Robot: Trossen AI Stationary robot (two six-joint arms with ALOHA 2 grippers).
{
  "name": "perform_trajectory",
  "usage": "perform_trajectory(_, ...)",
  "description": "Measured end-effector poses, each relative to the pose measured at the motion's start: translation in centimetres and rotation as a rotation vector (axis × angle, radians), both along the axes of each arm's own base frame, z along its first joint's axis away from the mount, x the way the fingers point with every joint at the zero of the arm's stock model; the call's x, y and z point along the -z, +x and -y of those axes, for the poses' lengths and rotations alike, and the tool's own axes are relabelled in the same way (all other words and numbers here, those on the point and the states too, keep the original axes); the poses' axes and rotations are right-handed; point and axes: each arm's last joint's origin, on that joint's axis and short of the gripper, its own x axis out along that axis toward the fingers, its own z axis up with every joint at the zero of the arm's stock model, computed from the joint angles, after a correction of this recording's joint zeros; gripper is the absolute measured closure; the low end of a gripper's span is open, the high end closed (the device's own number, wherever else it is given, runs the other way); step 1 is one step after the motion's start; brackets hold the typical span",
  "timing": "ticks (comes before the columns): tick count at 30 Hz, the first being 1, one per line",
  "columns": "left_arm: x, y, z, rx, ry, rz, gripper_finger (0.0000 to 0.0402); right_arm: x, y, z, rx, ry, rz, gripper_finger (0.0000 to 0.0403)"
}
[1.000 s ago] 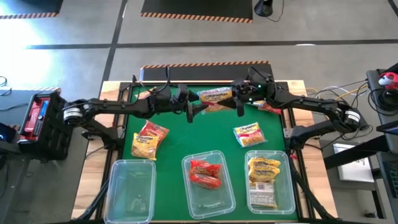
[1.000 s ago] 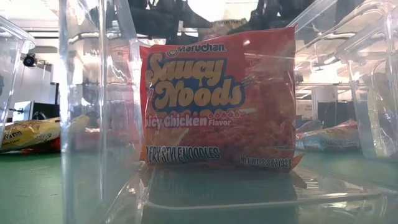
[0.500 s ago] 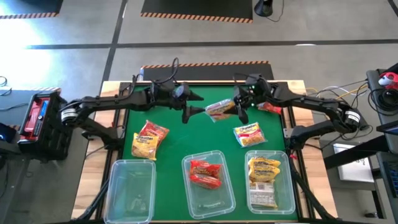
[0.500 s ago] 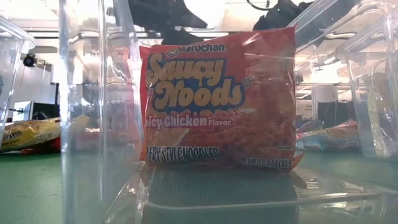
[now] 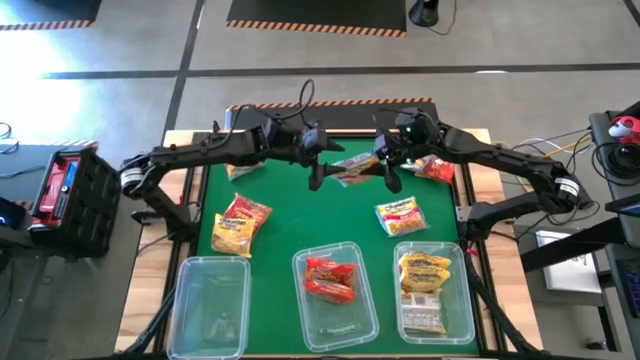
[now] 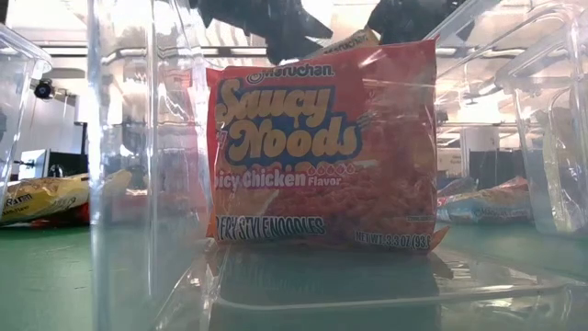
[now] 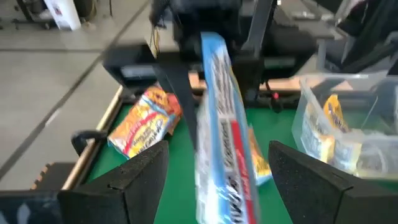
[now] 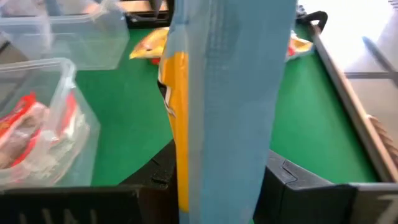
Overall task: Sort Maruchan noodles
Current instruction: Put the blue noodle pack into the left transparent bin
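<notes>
Where seen from above, right gripper (image 5: 384, 170) clamped on a noodle packet (image 5: 355, 168) lifted over the green table (image 5: 290, 225); left gripper (image 5: 316, 168) beside it, fingers spread, touching nothing. Level view: red packet (image 6: 322, 152) standing in the middle bin (image 6: 138, 165). Left wrist: packet (image 7: 221, 134) edge-on between spread fingers (image 7: 134, 180). Right wrist: packet (image 8: 227, 93) pinched upright.

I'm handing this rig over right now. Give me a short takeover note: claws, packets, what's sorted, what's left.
Right claw: shut on a held packet, in the air over the back of the mat.
Left claw: open, just beside that packet, not gripping.
Sorted: red packet in the middle bin; yellow packets in the right bin.
Left: held packet, loose packets on the mat; left bin empty.
</notes>
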Motion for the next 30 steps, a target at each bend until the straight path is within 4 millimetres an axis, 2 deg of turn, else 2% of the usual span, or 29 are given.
perform_trajectory(6, 0.7, 1.5, -0.4, 0.043, -0.023, -0.016, 0.0143, -1.2, 0.2, 0.0, -0.003, -0.019, 0.031, 0.0289)
perform_trajectory(17, 0.9, 1.6, -0.8, -0.05, -0.055, -0.054, 0.0146, -1.6, 0.4, -0.4, -0.019, -0.025, 0.026, 0.0289)
perform_trajectory(30, 1.0, 1.6, -0.7, -0.05, -0.084, -0.059, 0.0229, -1.5, 0.4, -0.4, -0.007, 0.001, 0.017, 0.0283)
